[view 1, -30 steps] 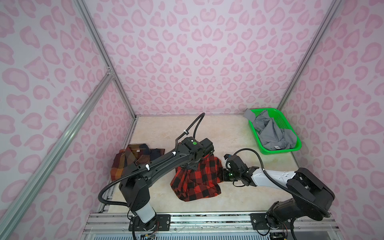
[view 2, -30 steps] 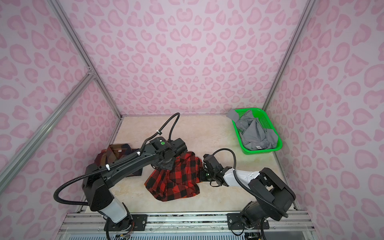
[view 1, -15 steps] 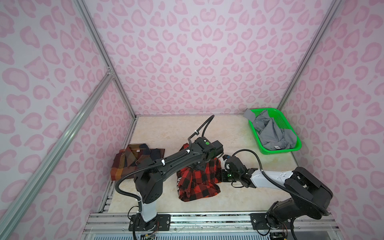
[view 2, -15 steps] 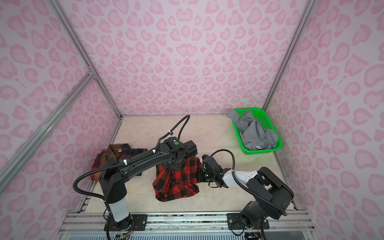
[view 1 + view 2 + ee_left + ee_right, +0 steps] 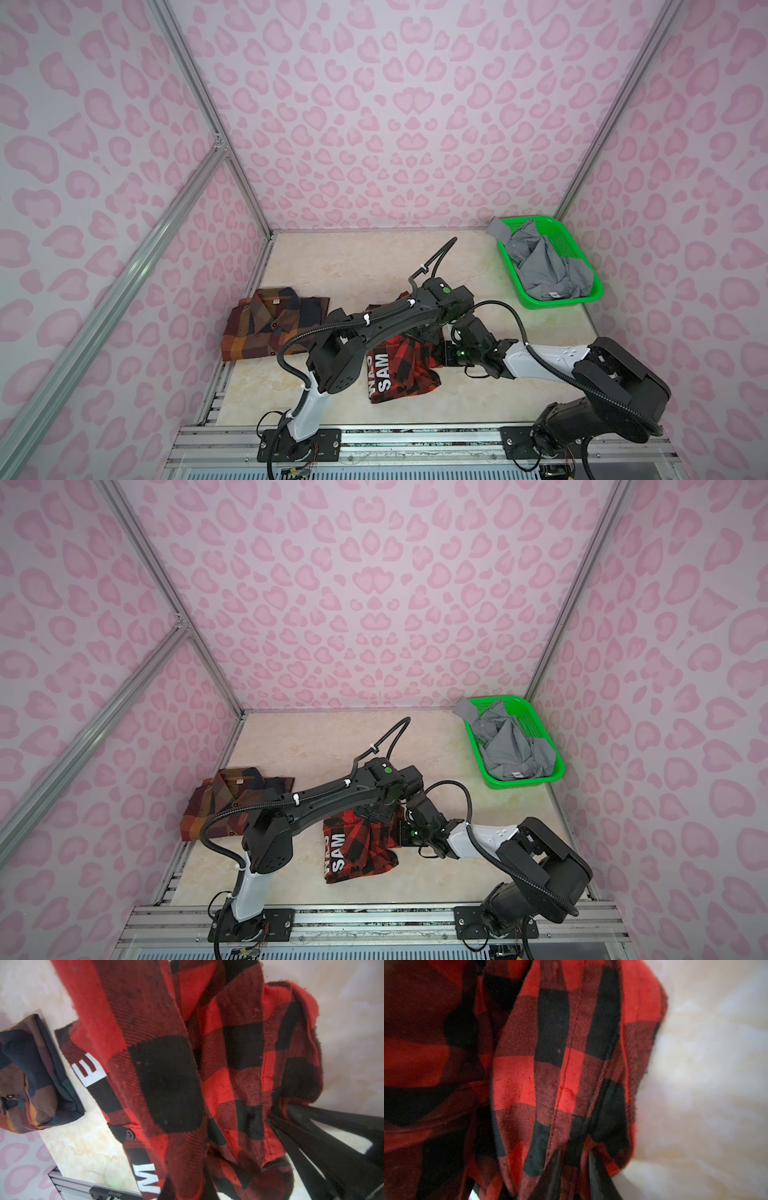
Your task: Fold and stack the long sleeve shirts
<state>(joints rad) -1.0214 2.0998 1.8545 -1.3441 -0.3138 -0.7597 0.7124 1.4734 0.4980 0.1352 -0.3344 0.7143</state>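
The red-and-black flannel (image 5: 401, 365) (image 5: 357, 845) lies bunched at the table's front middle, its "SAM" lettered label (image 5: 384, 372) facing up. My left gripper (image 5: 430, 332) (image 5: 376, 812) points down into its far edge, shut on a pinch of the cloth. My right gripper (image 5: 441, 353) (image 5: 400, 833) (image 5: 577, 1180) is part open at its right edge. In both wrist views the flannel (image 5: 207, 1064) fills much of the picture. The plaid shirt (image 5: 270, 324) (image 5: 232, 800) (image 5: 31, 1084) lies folded at the left. The grey shirt (image 5: 544, 266) (image 5: 511, 746) sits crumpled in the basket.
A green basket (image 5: 561, 301) (image 5: 523, 782) stands at the back right corner of the beige table (image 5: 353, 257). Pink patterned walls close in three sides. A metal rail (image 5: 374, 436) runs along the front edge, carrying both arm bases.
My left arm has swung right with the flannel's edge, gathering the shirt into a narrower bundle with the lettered label now showing. The right gripper has barely moved.
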